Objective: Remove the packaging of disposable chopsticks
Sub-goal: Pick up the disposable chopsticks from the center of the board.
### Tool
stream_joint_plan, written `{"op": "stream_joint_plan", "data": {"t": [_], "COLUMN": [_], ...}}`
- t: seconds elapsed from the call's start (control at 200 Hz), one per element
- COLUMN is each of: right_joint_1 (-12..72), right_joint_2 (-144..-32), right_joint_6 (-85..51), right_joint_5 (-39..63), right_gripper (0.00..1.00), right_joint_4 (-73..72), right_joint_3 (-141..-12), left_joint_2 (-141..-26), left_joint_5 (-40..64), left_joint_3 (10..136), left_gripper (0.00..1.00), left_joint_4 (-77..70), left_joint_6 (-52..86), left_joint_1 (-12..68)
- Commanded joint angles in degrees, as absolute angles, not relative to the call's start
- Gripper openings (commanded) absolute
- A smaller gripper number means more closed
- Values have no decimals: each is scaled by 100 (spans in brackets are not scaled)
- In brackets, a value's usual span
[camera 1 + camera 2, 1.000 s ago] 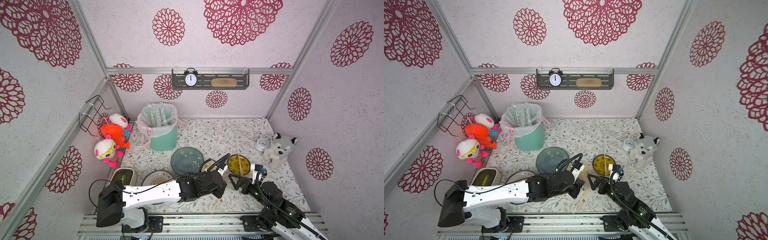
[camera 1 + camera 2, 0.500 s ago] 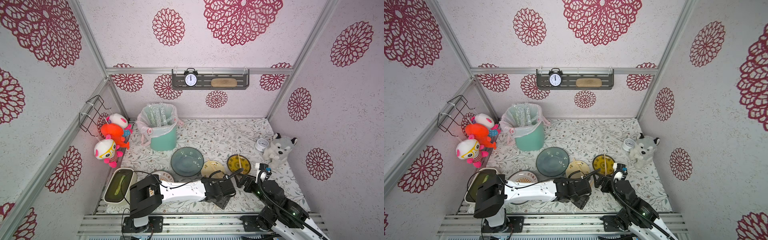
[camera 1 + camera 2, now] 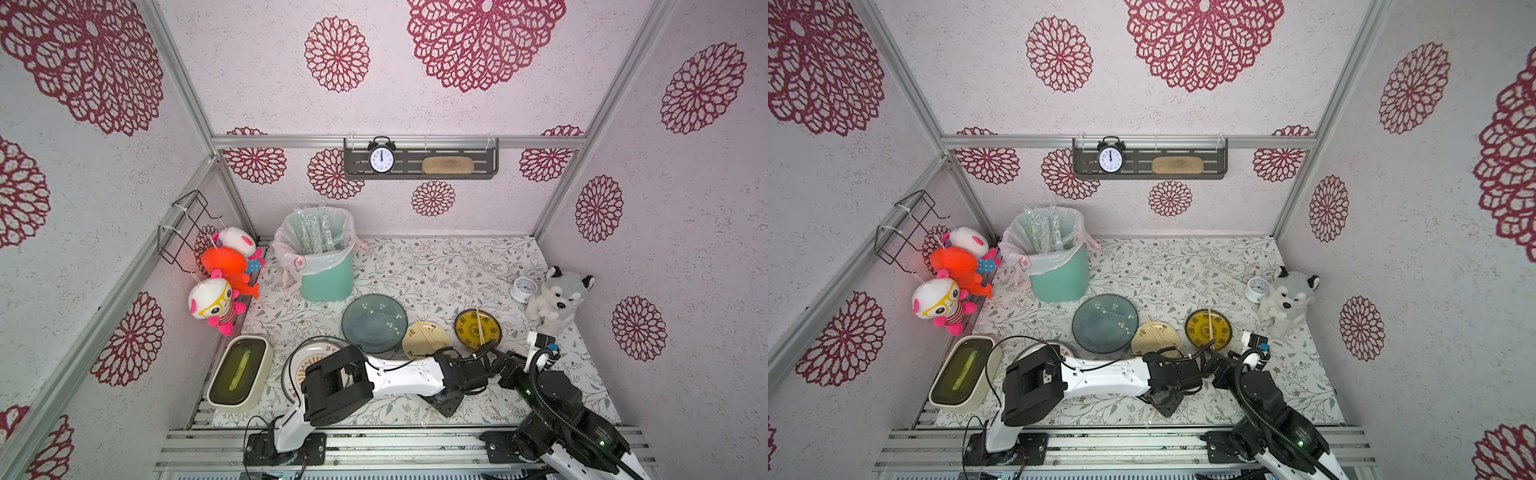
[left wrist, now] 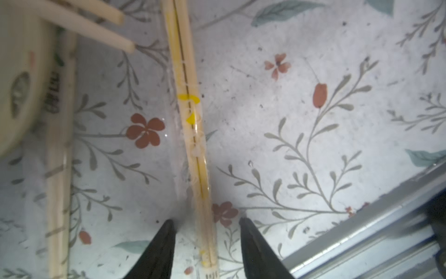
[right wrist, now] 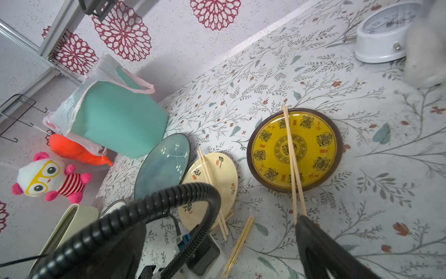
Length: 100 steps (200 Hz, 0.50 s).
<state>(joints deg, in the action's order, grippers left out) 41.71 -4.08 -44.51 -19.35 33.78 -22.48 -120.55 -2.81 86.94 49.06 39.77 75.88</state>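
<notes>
In the left wrist view a pair of disposable chopsticks (image 4: 190, 116) lies on the floral mat, still inside its clear packaging (image 4: 177, 169). My left gripper (image 4: 206, 221) is open, one black finger on each side of the pair and not touching it. A second wrapped pair (image 4: 59, 169) lies beside a cream plate (image 4: 14, 84). My right gripper (image 5: 218, 221) stands wide open and empty near the yellow plate (image 5: 265, 135). Bare chopsticks rest on the cream plate (image 3: 424, 337) and on the yellow plate (image 3: 478, 328). Empty sleeves (image 3: 320, 232) stand in the bin.
The green bin (image 3: 328, 278) with a pink liner stands at the back left. A blue plate (image 3: 374, 324) and a patterned plate (image 3: 299, 365) lie near the left arm. A husky toy (image 3: 557, 299), a small clock (image 3: 524, 287) and a cream box (image 3: 239, 374) sit at the sides. The mat's front metal edge (image 4: 362, 236) is close.
My left arm left the cream plate, where bare chopsticks now lie, and dropped to the mat's front edge. Its jaws went from shut to open. The right gripper backed away slightly.
</notes>
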Motion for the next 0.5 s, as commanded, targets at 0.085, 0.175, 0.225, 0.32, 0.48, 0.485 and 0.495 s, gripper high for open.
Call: {"op": "stream_joint_plan", "data": {"t": [0.085,0.175,0.225,0.32,0.48,0.485,0.495], "right_joint_1": [4192,4192,4192,4198,4198,4195,4193], "right_joint_2": [-315,-184,-57,-22,-2,-1,0], "right_joint_6": [-4351,-4351,-4358,-4355,-4359,-4359,-4353], "right_joint_5": [-1967,-1978,-1975,-2022,-2061,-2059,-2053], "right_gripper": [98,98,98,98,97,97,97], "right_joint_4": [2996,3006,3005,3039,2985,2978,2961], "right_joint_3": [-2329,-2322,-2304,-2321,-2300,-2292,-2285], "left_joint_2": [-12521,-12682,-12904,-12977,-12169,-12131,-12055], "left_joint_5": [-60,58,159,144,-802,-836,-895], "left_joint_3": [8351,8228,8372,8549,8452,8432,8401], "left_gripper": [26,3,0,0,0,0,0], "left_joint_4": [5441,5369,5422,5425,5451,5428,5371], "left_joint_6": [4095,4065,3959,3816,3717,3713,3703], "left_joint_1": [7613,7507,7518,7559,7496,7488,7482]}}
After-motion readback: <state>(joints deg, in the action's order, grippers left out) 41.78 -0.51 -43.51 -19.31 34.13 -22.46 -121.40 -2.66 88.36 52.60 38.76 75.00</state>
